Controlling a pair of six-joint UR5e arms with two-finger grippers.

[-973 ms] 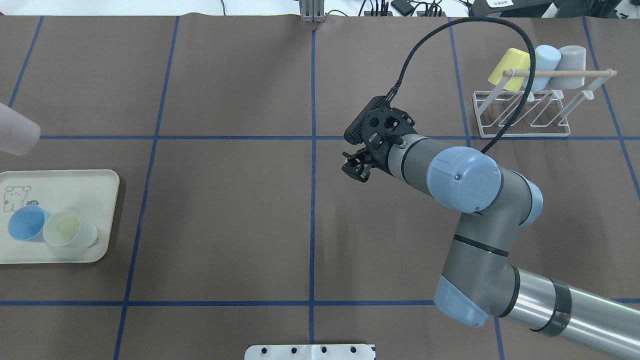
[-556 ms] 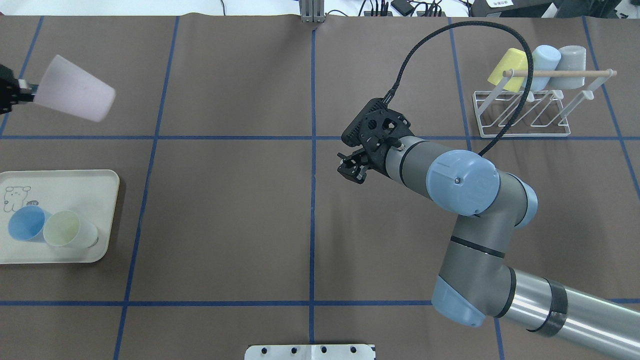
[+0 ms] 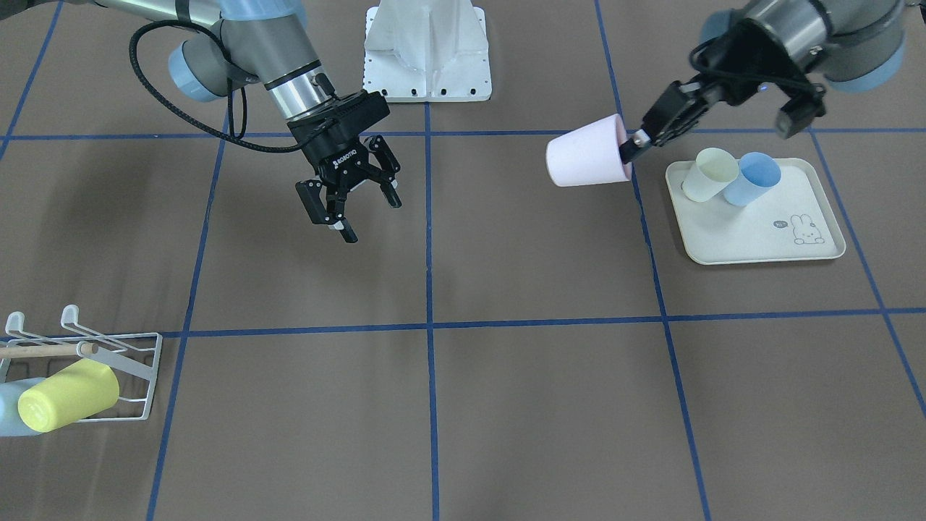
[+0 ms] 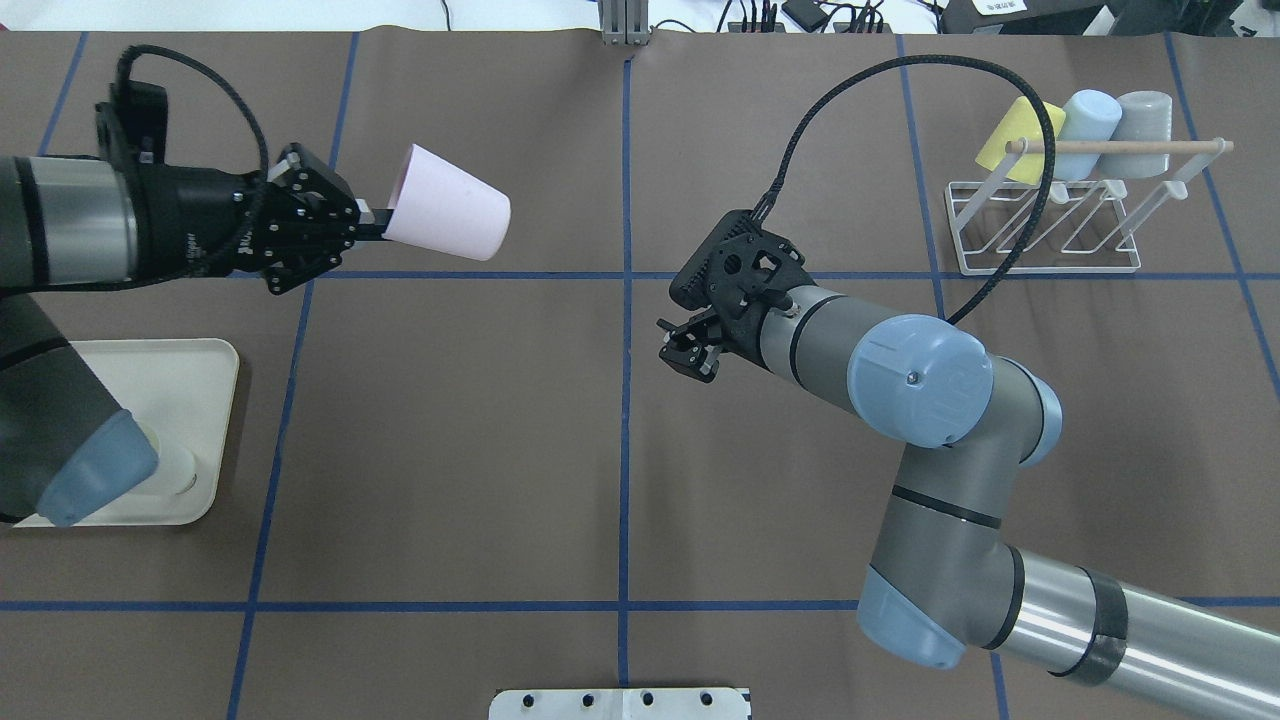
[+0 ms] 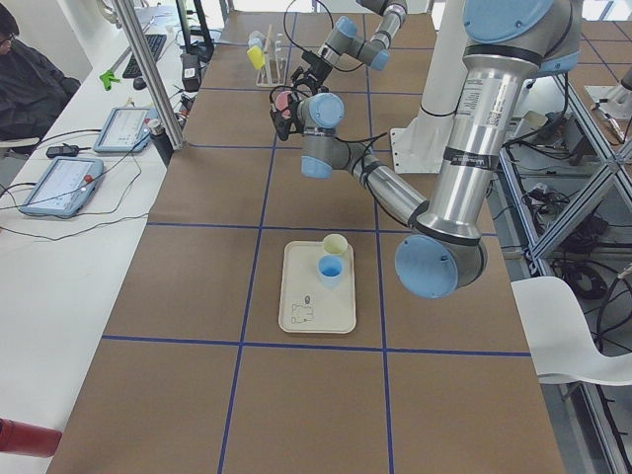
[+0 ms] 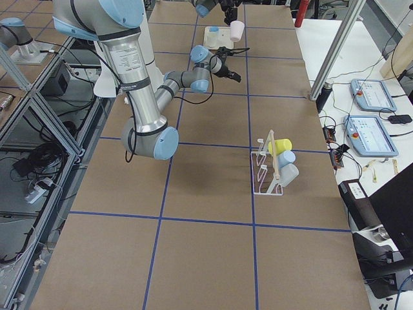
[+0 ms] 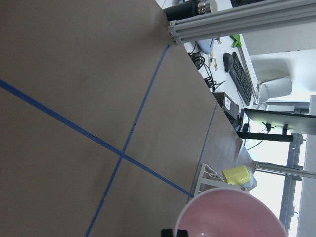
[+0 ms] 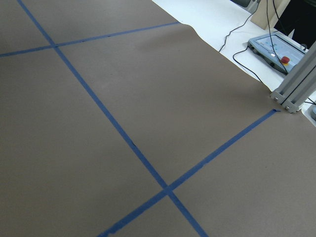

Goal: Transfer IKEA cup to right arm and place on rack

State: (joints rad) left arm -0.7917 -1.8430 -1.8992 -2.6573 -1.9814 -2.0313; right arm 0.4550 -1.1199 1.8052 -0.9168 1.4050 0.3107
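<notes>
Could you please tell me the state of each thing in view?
Pink cup: held in the air, sideways.
Left pincer: shut on pink cup's rim.
Right pincer: open, empty.
Rack: holds yellow cup, blue cup, grey cup.
Tray: carries pale-green cup, sky-blue cup, both upright.

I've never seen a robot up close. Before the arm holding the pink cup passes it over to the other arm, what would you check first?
1. Left gripper holds the pink cup by its rim, off the table: ok.
2. Right gripper open and empty: ok.
3. Cup close enough for the right gripper to take: not ok, a wide gap separates them.
4. Path between the two grippers: ok, only bare table lies there.
5. Rack has bare prongs for one more cup: ok.
6. How firmly the rim is pinched: cannot tell.
</notes>
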